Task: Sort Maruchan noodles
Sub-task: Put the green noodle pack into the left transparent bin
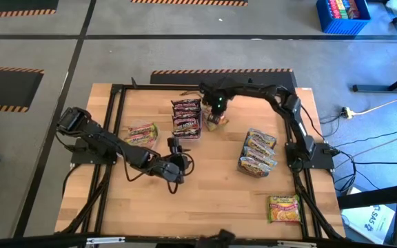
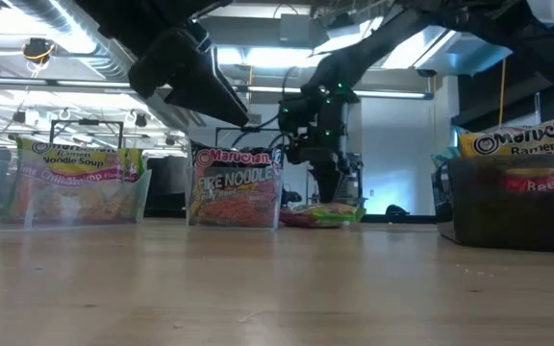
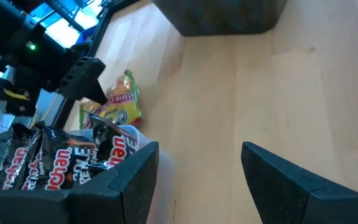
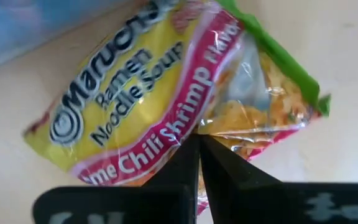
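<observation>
We see the maroon packets (image 1: 186, 118) stacked just left of the yellow-green packet (image 1: 217, 122) at the worktop's (image 1: 212, 186) upper centre; our right end effector (image 1: 216, 110), fingers pressed together, hangs directly over it. Our left end effector (image 1: 174, 147), spread, waits at centre-left.

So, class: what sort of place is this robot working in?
Probably an industrial robotics lab or workshop: hazard-striped floor tape, exposed ceiling ducting, and a wooden table on a dark frame.

Even overhead light is cast across the counter (image 1: 212, 200); ceiling lamps (image 2: 8, 24) are blown out in the low view, and its foreground is blurred.
</observation>
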`<state>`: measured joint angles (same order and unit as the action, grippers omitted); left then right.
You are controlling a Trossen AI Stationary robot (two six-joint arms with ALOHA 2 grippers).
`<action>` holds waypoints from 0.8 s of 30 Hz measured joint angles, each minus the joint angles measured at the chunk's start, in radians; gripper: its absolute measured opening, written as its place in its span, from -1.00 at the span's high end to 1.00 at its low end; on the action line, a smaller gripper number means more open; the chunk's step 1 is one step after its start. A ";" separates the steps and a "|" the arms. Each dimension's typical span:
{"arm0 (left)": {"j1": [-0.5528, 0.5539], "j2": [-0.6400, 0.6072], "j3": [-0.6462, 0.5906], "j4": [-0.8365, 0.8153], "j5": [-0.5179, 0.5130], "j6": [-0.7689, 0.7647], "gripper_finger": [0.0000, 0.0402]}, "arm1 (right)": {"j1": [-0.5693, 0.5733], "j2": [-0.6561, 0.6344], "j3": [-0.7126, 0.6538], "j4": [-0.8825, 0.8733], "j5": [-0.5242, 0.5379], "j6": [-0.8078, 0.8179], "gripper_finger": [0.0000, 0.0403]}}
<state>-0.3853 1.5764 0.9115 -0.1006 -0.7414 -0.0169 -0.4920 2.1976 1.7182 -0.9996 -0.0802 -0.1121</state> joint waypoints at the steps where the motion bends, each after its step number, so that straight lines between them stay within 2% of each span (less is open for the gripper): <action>1: -0.006 0.000 0.000 -0.007 0.000 -0.003 -0.12 | 0.018 -0.001 -0.008 0.003 0.011 0.006 0.91; 9: -0.073 0.000 0.000 -0.057 -0.088 -0.044 -0.12 | 0.105 -0.029 -0.084 0.016 0.055 0.095 0.91; 17: -0.109 0.000 0.000 -0.075 -0.269 -0.051 -0.12 | 0.223 -0.103 -0.169 0.014 0.080 0.147 0.91; 22: -0.109 0.000 0.000 -0.072 -0.259 -0.052 -0.12 | 0.324 -0.133 -0.205 0.020 0.081 0.190 0.91; 24: -0.108 0.000 0.000 -0.072 -0.222 -0.062 -0.12 | 0.365 -0.135 -0.211 0.030 0.081 0.211 0.91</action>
<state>-0.4935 1.5764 0.9115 -0.1726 -0.9629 -0.0789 -0.1275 2.0624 1.5070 -0.9694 0.0010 0.0984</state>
